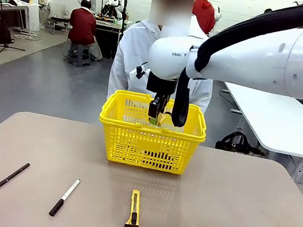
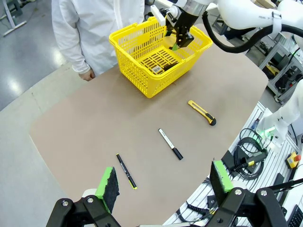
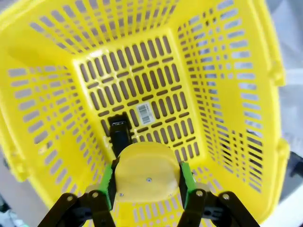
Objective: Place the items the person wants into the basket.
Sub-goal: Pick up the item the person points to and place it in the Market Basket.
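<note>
My right gripper (image 1: 157,116) hangs over the yellow basket (image 1: 130,139), shut on the rounded yellow tape measure (image 3: 147,176); a separate black item lies on the basket floor (image 3: 142,90). The tape measure (image 1: 161,119) shows just above the rim. A yellow-and-black utility knife (image 1: 133,211) lies on the table in front of the basket. The same knife (image 2: 202,112) lies right of the basket (image 2: 142,75) in the left wrist view. My left gripper (image 2: 163,182) is open, high above the near table edge. The person (image 1: 131,58) in a white jacket stands behind the basket, one hand (image 2: 86,74) at the table edge.
A black pen with a yellow tip (image 1: 10,177) and a black-and-white marker (image 1: 65,197) lie on the front left of the tan table (image 1: 240,210). Cables and equipment (image 2: 248,151) sit past the table edge in the left wrist view. Another white table (image 1: 278,120) stands at the right.
</note>
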